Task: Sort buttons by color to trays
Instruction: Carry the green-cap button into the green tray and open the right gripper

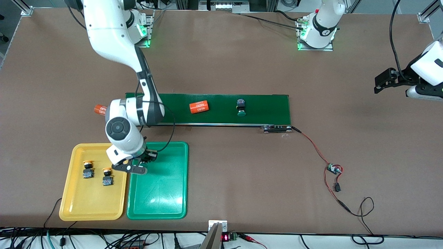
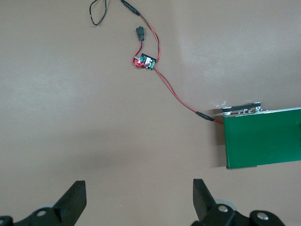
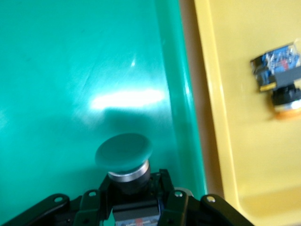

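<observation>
With your right gripper [image 3: 134,200] clenched on the green-capped button [image 3: 124,153], lower gently onto the green tray [image 1: 162,200] before releasing, while the left gripper [image 2: 138,202] waits open.

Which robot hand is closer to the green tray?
The right one. The right tool hangs over the green tray, shut on a green-capped button. The left tool waits open over bare table at the left arm's end, away from both trays.

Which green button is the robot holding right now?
The green-capped button clamped in the right gripper, over the green tray. The other green button lies on the conveyor belt.
</observation>
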